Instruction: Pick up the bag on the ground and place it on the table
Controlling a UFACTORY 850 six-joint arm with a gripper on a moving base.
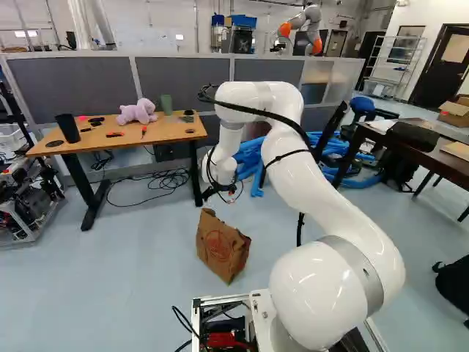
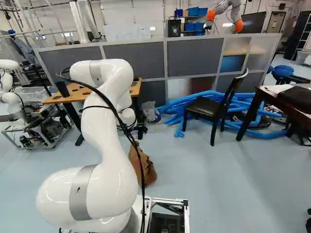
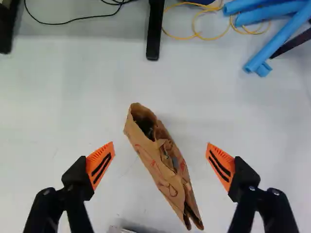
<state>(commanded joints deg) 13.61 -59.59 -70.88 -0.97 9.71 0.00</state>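
With your gripper (image 3: 160, 145) spread open above the bag (image 1: 222, 248) on the near floor (image 1: 146, 249), turn slightly so both pads (image 3: 100, 165) meet its broad sides squarely, then descend straight and pinch firmly before lifting toward the far-left table (image 1: 102, 144).

a robotics lab: white arms (image 2: 7, 82), partitions (image 1: 183, 81), cables (image 1: 157, 180).

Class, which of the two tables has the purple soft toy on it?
The light wooden table, at the left of the left base view: the toy sits on it. The other table, at the right, is dark and shows no toy.
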